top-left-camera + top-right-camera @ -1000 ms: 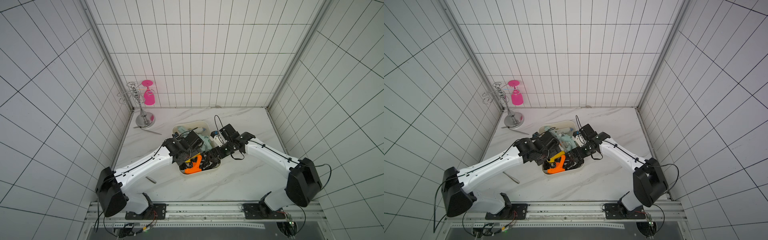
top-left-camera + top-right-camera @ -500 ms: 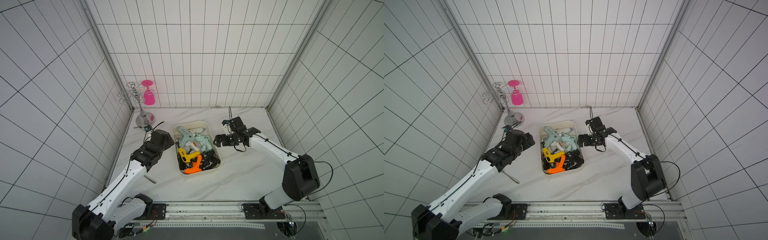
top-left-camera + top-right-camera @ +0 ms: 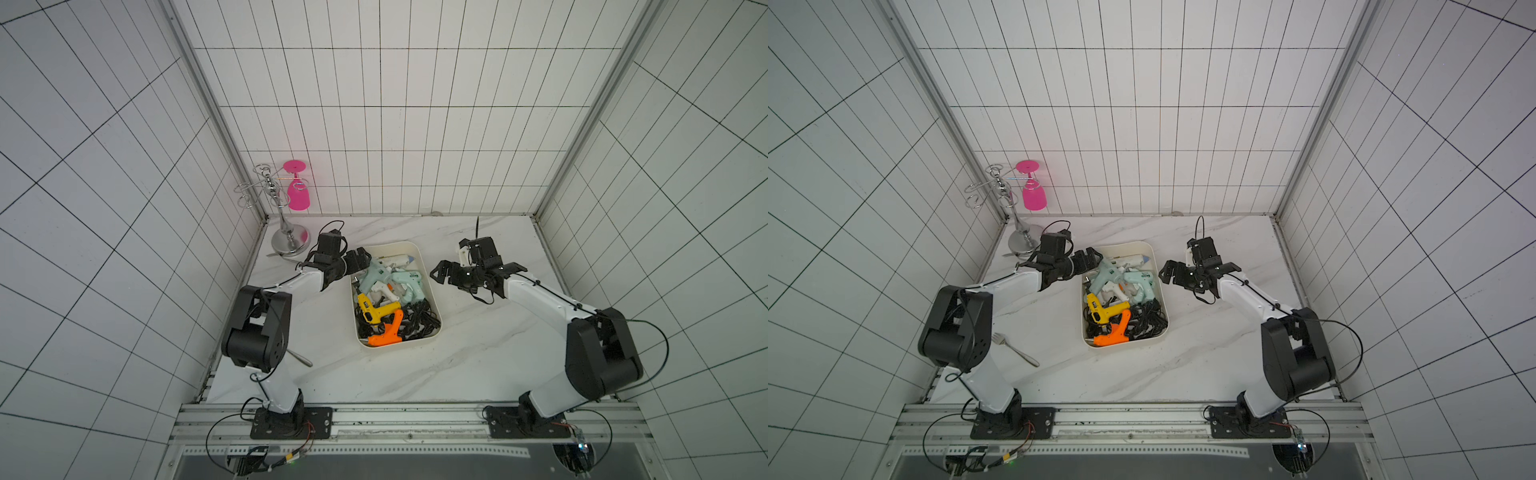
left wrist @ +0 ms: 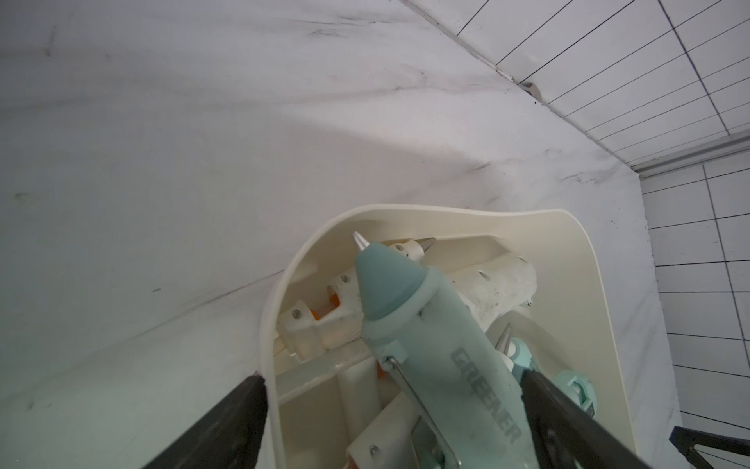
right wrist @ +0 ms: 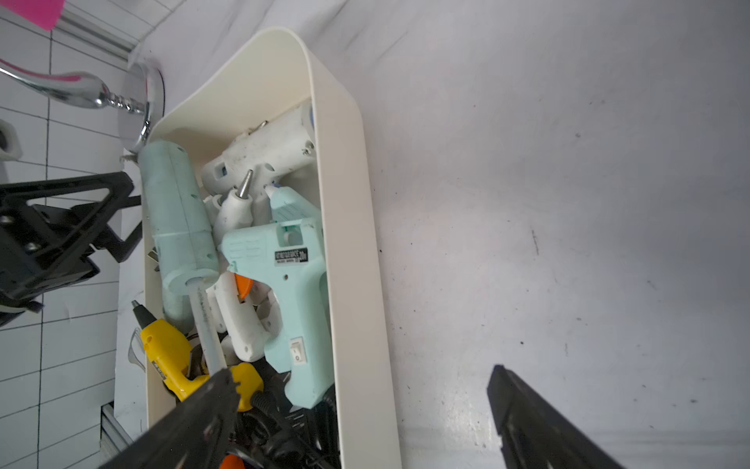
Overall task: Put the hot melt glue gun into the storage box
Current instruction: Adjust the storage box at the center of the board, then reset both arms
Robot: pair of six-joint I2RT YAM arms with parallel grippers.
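Note:
The storage box (image 3: pixel 405 341) (image 3: pixel 1125 246) is a cream tub in the middle of the marble table. Several hot melt glue guns lie piled in it with black cords: orange (image 3: pixel 386 334), yellow (image 3: pixel 376 311), teal (image 3: pixel 374 272) and white. My left gripper (image 3: pixel 360 261) (image 4: pixel 391 377) is open at the box's far left corner. One finger is outside the wall and the other is beside a teal gun (image 4: pixel 438 349), which rests in the box. My right gripper (image 3: pixel 440 275) (image 5: pixel 361 369) is open and empty, straddling the box's right wall (image 5: pixel 349 243).
A chrome glass rack (image 3: pixel 290 241) with a pink glass (image 3: pixel 297 193) hanging upside down stands at the back left corner. A fork (image 3: pixel 1017 351) lies on the table near the left arm's base. Tiled walls enclose the table on three sides.
A second ago both grippers were low over the middle of the box. The right one has drawn back to its right wall. The left one swung out left, then returned to the far left corner.

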